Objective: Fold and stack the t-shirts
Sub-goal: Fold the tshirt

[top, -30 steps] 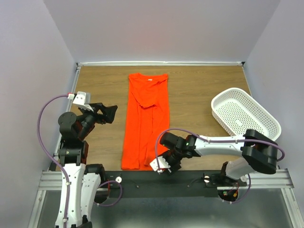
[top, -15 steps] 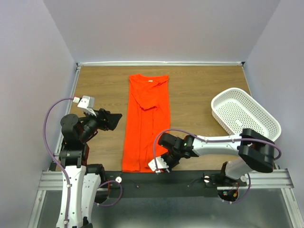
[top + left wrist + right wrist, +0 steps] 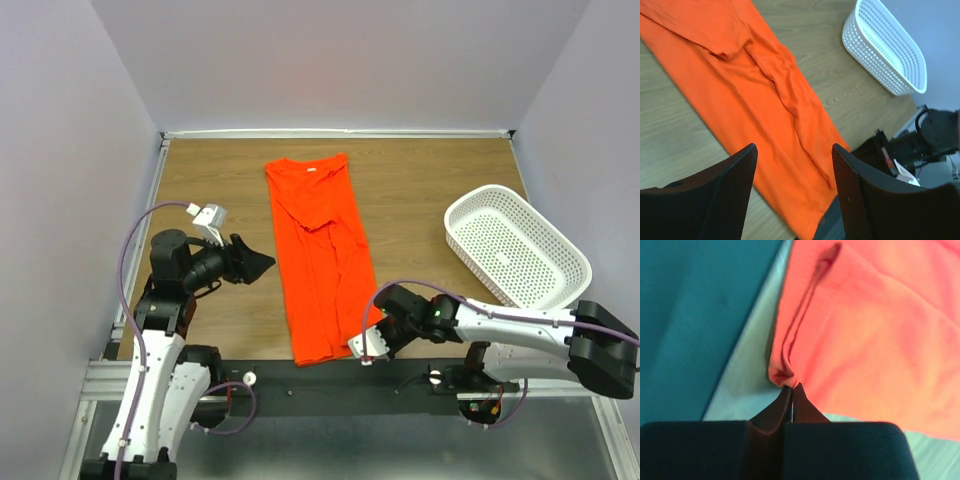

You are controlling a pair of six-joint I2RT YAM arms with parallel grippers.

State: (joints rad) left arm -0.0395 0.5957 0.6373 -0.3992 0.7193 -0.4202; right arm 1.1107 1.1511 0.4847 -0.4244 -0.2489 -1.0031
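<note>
While the right gripper [image 3: 791, 386] pinches a corner of the t-shirt [image 3: 875, 340], the left gripper [image 3: 793, 152] hangs spread wide.
Orange cloth bunches just ahead of the pinched tips.

Pinching the orange t-shirt [image 3: 318, 250] at its near right corner with the right gripper [image 3: 363, 349] (long narrow fold, slanted); hovering just left of it with the left gripper [image 3: 260, 265].
</note>
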